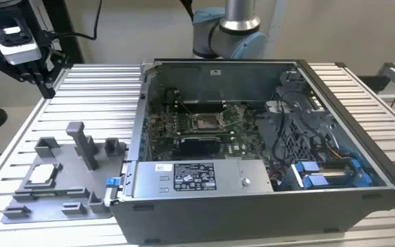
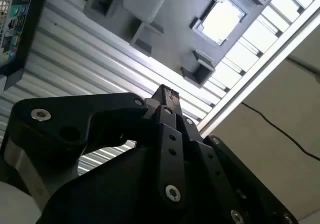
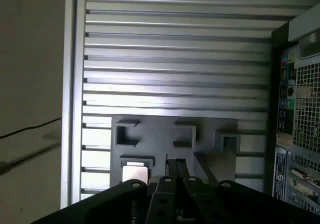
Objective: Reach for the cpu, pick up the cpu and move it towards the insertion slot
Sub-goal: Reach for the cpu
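Cpu [image 1: 41,175] lies flat in a shallow pocket of the grey fixture plate [image 1: 60,206], pale face up, near the exterior view's left on the slatted metal table [image 1: 94,98]. It is square, so no long axis can be told, and its edges run in line with the plate's edges. The gripper [image 1: 34,76] hangs high above the table's far corner on the exterior view's left, well apart from the cpu and carrying nothing. The insertion slot [image 1: 207,122] sits on the green board inside the open computer case [image 1: 252,211], which stands just beside the plate on the exterior view's right. In the second wrist view the cpu [image 2: 220,19] shows as a bright square framed by its grey pocket, with the fixture plate [image 2: 175,14] and its raised blocks around it. The gripper [image 2: 164,90] points towards the table slats [image 2: 100,59], its fingers pressed together with nothing between them. In the first wrist view the cpu [image 3: 135,173] peeks out in its pocket on the plate [image 3: 155,134], and the clenched fingers [image 3: 171,166] lie side by side, the case's rear panel [image 3: 300,109] beside the plate.
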You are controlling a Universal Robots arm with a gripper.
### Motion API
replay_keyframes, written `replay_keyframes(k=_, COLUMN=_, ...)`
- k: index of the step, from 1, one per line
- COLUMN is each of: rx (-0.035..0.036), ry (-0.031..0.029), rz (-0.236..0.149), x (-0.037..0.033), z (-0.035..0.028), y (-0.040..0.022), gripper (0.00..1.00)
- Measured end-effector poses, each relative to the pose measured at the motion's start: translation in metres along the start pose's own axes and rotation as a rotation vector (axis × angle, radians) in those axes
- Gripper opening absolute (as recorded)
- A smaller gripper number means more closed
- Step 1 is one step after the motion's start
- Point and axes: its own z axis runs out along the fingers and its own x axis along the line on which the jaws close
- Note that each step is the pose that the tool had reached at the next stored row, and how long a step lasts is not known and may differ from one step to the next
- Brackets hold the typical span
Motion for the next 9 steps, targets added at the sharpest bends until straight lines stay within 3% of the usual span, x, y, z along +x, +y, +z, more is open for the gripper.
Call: replay_keyframes(k=9, rx=0.0, ry=0.0, rz=0.0, x=0.0, z=0.0, y=0.0, gripper=0.0)
